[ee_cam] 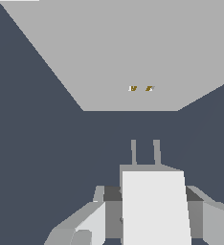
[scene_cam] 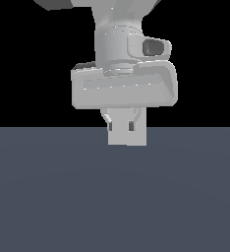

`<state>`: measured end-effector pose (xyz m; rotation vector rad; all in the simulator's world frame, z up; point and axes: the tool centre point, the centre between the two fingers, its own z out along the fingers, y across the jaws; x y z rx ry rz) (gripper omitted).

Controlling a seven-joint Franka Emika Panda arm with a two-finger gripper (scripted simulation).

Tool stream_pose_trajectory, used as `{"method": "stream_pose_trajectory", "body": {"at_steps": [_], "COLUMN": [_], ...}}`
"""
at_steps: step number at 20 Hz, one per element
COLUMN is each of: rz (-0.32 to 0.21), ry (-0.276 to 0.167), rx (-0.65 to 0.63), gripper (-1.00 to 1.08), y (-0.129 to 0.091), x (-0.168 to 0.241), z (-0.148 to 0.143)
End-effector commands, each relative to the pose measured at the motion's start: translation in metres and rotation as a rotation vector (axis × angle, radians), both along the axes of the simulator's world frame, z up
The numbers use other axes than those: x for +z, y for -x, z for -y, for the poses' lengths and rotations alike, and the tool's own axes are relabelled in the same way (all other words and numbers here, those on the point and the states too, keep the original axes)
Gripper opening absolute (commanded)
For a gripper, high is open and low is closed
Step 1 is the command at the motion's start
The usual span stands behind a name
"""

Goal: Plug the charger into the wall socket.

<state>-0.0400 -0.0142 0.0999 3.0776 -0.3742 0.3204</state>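
Observation:
In the wrist view my gripper [ee_cam: 153, 213] is shut on the charger [ee_cam: 154, 191], an off-white block held between both fingers. Its two grey prongs [ee_cam: 134, 152] stick out towards the wall socket [ee_cam: 123, 52], a large light-grey plate with two small orange marks [ee_cam: 141, 88] close together. The prong tips stand apart from the plate, with dark floor showing between them, and line up roughly with the marks. In the exterior view the gripper [scene_cam: 121, 126] hangs just above the floor with the charger [scene_cam: 136, 137] between its fingers. The socket shows there behind the fingers.
A flat dark blue-grey floor [scene_cam: 115, 197] spreads under the gripper, with black background behind. The white hand and wrist of the arm [scene_cam: 124, 83] fill the upper middle of the exterior view.

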Motion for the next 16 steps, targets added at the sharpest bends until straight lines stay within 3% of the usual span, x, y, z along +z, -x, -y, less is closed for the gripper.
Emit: {"method": "stream_pose_trajectory", "body": {"at_steps": [1, 9, 16], "rz": [0.000, 0.000, 0.000], "ry": [0.000, 0.000, 0.000], "rx": [0.002, 0.002, 0.002], "gripper": [-1.00, -1.00, -1.00], "y": [0.000, -0.005, -0.027], "x": [0.000, 0.000, 0.000], "z": [0.000, 0.001, 0.007]}}
